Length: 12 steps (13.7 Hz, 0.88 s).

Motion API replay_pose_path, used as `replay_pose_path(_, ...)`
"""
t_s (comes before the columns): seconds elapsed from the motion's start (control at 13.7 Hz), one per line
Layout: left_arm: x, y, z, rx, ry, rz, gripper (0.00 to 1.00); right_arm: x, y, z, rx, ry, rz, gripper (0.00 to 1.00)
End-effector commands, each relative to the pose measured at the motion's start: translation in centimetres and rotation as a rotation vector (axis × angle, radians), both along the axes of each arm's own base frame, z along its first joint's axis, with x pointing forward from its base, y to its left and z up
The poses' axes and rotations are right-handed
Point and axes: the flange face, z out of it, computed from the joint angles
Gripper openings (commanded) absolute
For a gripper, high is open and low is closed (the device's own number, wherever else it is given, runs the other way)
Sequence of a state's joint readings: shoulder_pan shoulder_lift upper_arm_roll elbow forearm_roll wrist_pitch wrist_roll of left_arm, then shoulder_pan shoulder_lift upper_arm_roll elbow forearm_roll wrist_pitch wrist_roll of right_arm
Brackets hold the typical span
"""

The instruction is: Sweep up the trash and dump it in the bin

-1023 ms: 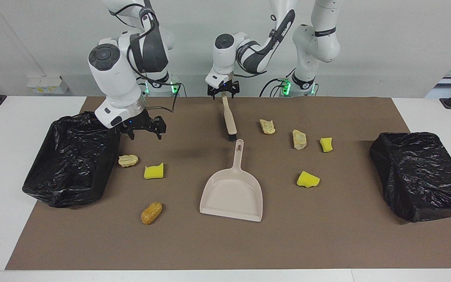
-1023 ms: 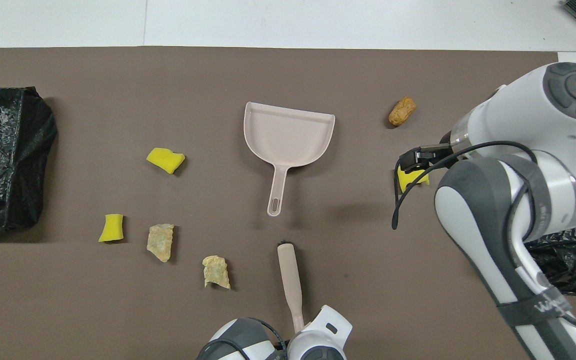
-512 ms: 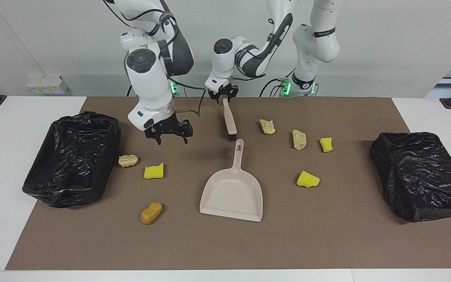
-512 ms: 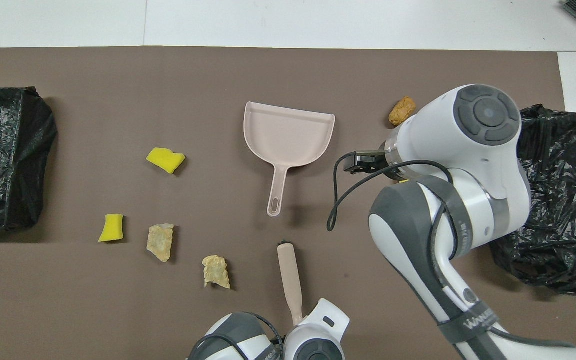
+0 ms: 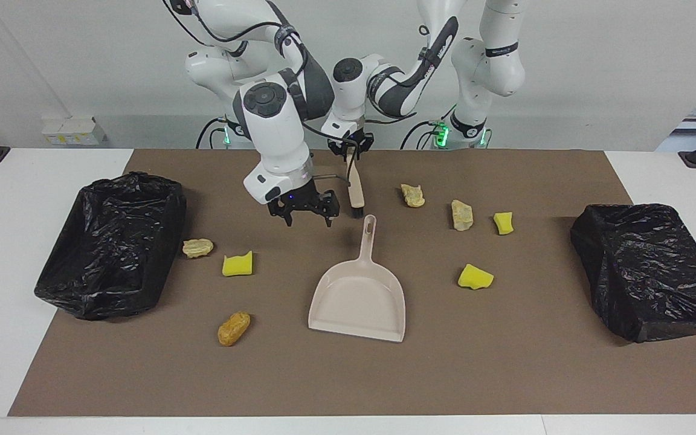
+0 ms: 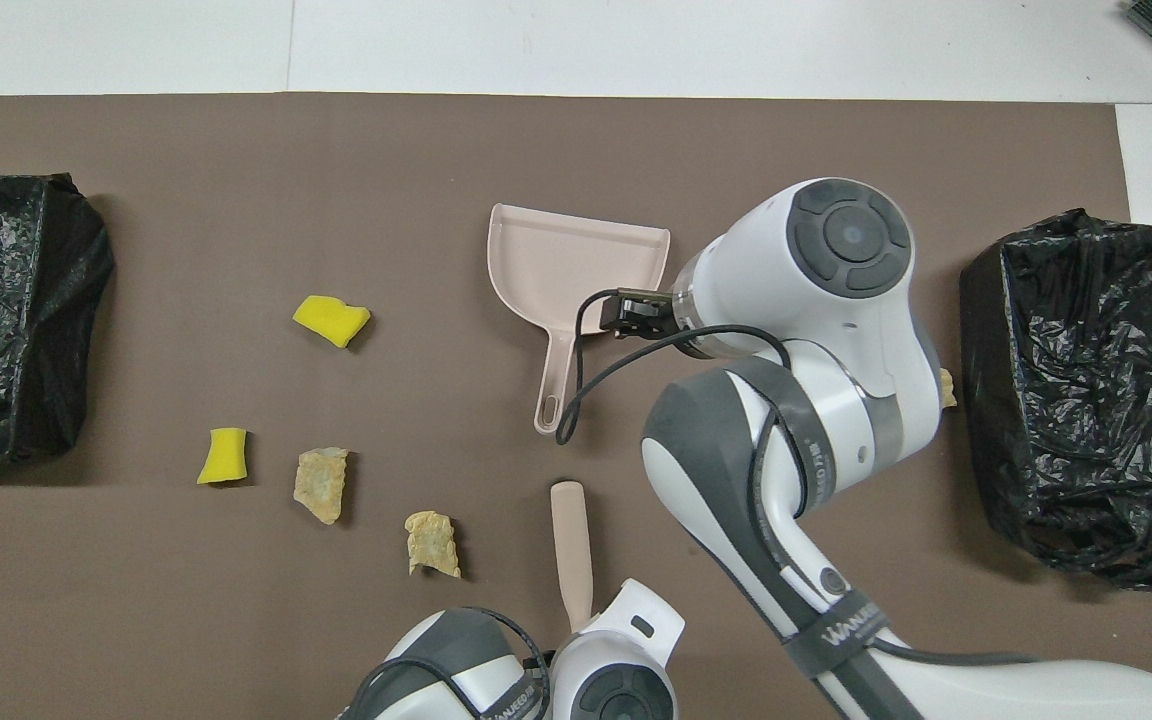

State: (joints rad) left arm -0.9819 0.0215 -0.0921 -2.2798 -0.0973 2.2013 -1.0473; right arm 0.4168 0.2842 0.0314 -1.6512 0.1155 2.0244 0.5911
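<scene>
Facing view, seven trash scraps (image 5: 237, 264), two bins (image 5: 112, 241), left hand (image 5: 351, 147) clamped on brush (image 5: 355, 190), right hand (image 5: 304, 212) apart

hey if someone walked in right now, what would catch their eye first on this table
Probably the right hand, open above the mat beside the beige dustpan lying mid-table. Next, the left hand shut on the brush handle. Then the yellow and tan trash scattered toward both black bins.

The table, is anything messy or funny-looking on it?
Yes. Seven scraps lie scattered on the brown mat, none in a bin: yellow sponge chunks and bread-like lumps. The dustpan lies empty. The left gripper holds the brush; the right gripper is over the mat beside the dustpan's handle.
</scene>
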Motion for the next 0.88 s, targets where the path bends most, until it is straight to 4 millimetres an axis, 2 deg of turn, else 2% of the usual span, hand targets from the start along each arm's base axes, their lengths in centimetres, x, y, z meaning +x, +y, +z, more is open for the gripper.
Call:
replay_pose_path(0.0,1.3,1.5,1.6,0.034,-0.017,-0.046,0.00,2.3,1.6,-1.6,0.033,0.028,-0.047,1.00)
replay_pose_path(0.15,2.5,4.2,2.7,0.095,0.034,-0.115,0.00,2.2,2.7,-3.4,0.063,0.077,-0.068,1.00)
replay_pose_path(0.29,2.7,7.5,2.7,0.178,0.145,-0.223,0.00,0.6,6.1,-5.9,0.038,0.113,-0.051,1.00)
replay_pose_path(0.37,3.2,9.2,1.9,0.185,0.177,-0.255,0.00,0.4,6.9,-7.1,0.030,0.120,-0.041,1.00)
replay_pose_path(0.51,2.6,12.7,0.4,0.179,0.225,-0.349,0.00,0.3,7.8,-8.1,0.027,0.127,-0.030,1.00)
replay_pose_path(0.66,4.4,15.3,-0.3,0.156,0.261,-0.378,0.00,-0.5,9.3,-8.8,0.021,0.137,-0.019,1.00)
replay_pose_path(0.73,6.0,16.8,-0.4,0.138,0.270,-0.378,0.00,-0.9,9.8,-8.9,0.021,0.138,-0.015,1.00)
replay_pose_path(0.8,8.4,19.3,-0.4,0.112,0.271,-0.383,0.00,-0.8,9.6,-8.8,0.018,0.136,-0.015,0.96)
